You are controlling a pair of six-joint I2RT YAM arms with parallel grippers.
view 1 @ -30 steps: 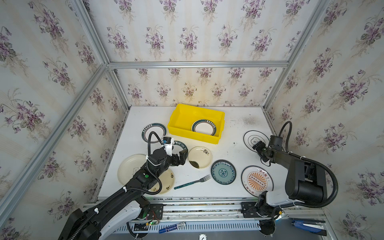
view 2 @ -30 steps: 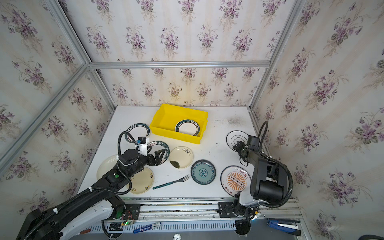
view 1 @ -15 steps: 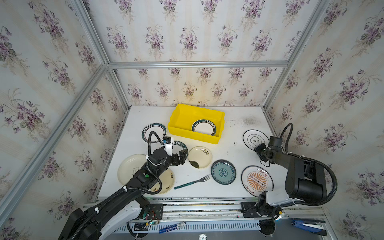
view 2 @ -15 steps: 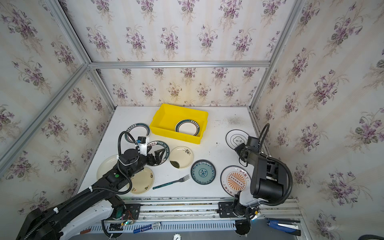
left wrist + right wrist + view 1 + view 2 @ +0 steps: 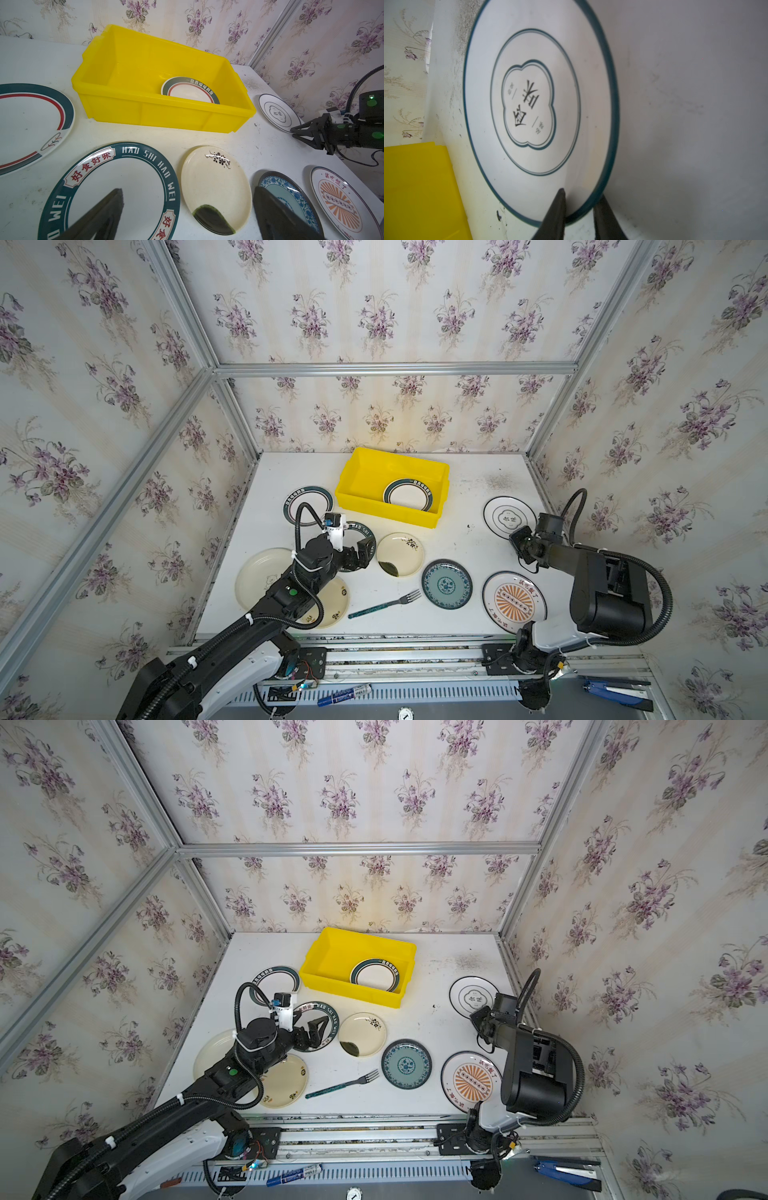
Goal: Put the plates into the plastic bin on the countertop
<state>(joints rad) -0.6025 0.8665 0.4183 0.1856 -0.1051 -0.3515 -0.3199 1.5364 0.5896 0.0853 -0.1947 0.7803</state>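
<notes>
The yellow plastic bin (image 5: 386,510) stands at the back of the white countertop (image 5: 461,531) with one teal-rimmed plate (image 5: 408,495) lying in it. My right gripper (image 5: 581,194) is part open around the near rim of a white plate with a thin teal rim (image 5: 529,93), one finger on top and one under the edge. In both top views that plate (image 5: 509,517) (image 5: 473,996) lies at the right edge. My left gripper (image 5: 188,189) hangs open above the "HAO SHI" plate (image 5: 116,187) and a cream plate (image 5: 216,182), holding nothing.
More plates lie around: teal-rimmed (image 5: 307,506), two cream ones (image 5: 257,576) (image 5: 332,605) under the left arm, teal patterned (image 5: 446,584), orange sunburst (image 5: 514,601). A glittery teal fork (image 5: 384,605) lies near the front. Wallpapered walls and aluminium rails close in the sides.
The right gripper's jaws have partly closed from wide apart around the white plate's rim. The left arm and the other plates have not moved.
</notes>
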